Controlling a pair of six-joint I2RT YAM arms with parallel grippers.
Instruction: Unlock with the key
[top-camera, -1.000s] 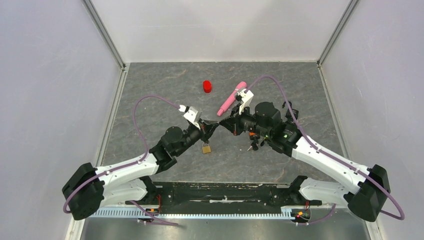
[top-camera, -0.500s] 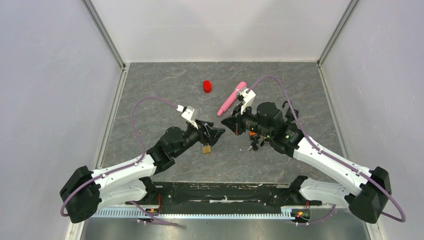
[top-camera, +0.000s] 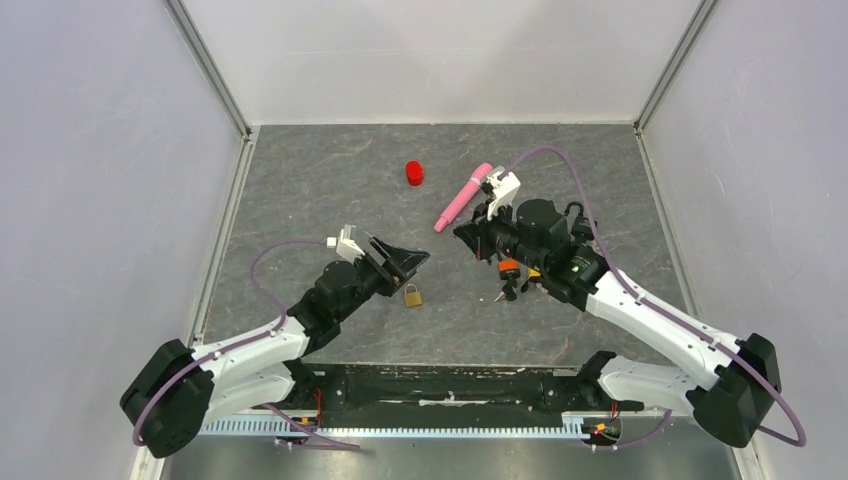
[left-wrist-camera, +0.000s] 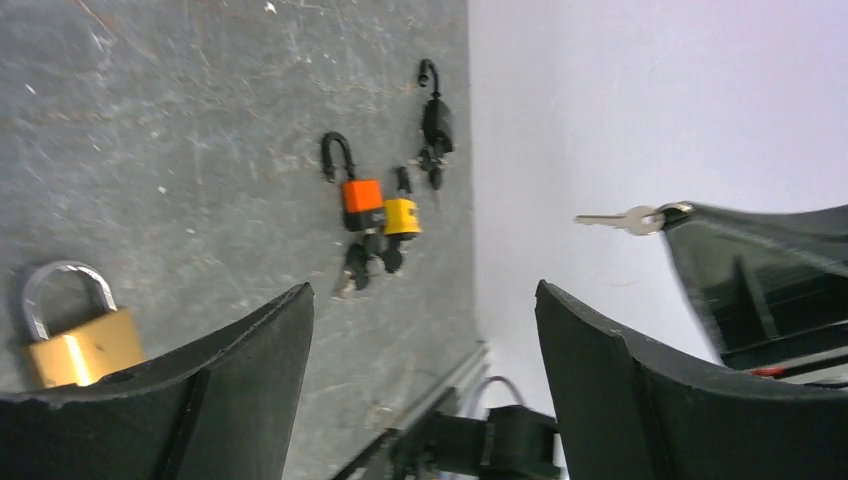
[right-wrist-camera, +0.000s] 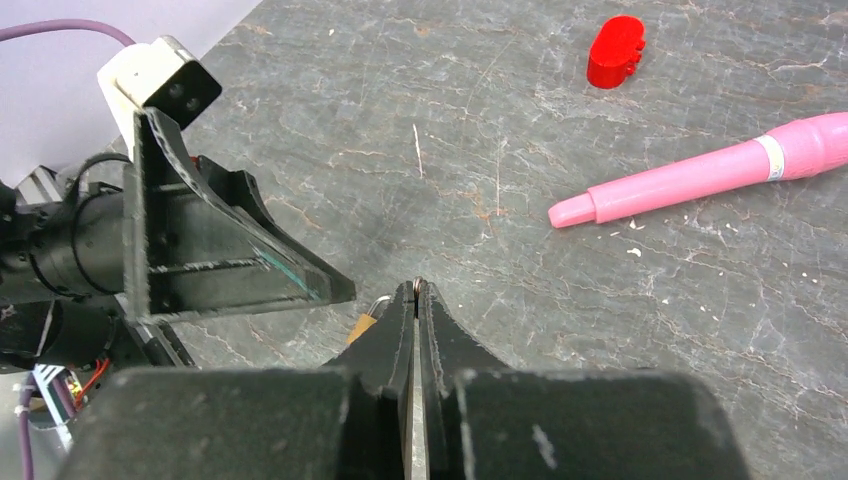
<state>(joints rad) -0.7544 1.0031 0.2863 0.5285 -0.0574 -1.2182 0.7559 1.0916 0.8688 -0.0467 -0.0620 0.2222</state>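
Your left gripper (top-camera: 408, 264) is spread wide, its fingers (left-wrist-camera: 210, 400) well apart. The brass padlock (top-camera: 412, 296) lies flat on the table (top-camera: 300, 190) just on the near side of the fingertips, outside the gap. In the left wrist view it sits beyond the outer edge of one finger and its body is partly hidden behind that finger. Its shackle looks seated in the body. Your right gripper (top-camera: 462, 237) is pressed together and pinches the key (left-wrist-camera: 622, 218) at its head, with the blade sticking out past the tips and pointing left toward the left gripper. The key is to the right and far side of the padlock, apart from it and not touching it. The two grippers face each other tip to tip, near but not in contact. An orange padlock (left-wrist-camera: 360, 195), a yellow padlock (left-wrist-camera: 401, 216) and a black padlock (left-wrist-camera: 436, 118) lie clustered on the table under the right arm, right of the brass one. A pink marker (right-wrist-camera: 700, 172) lies on the far side of the right gripper, and a red cap (right-wrist-camera: 615, 50) is further left and far.
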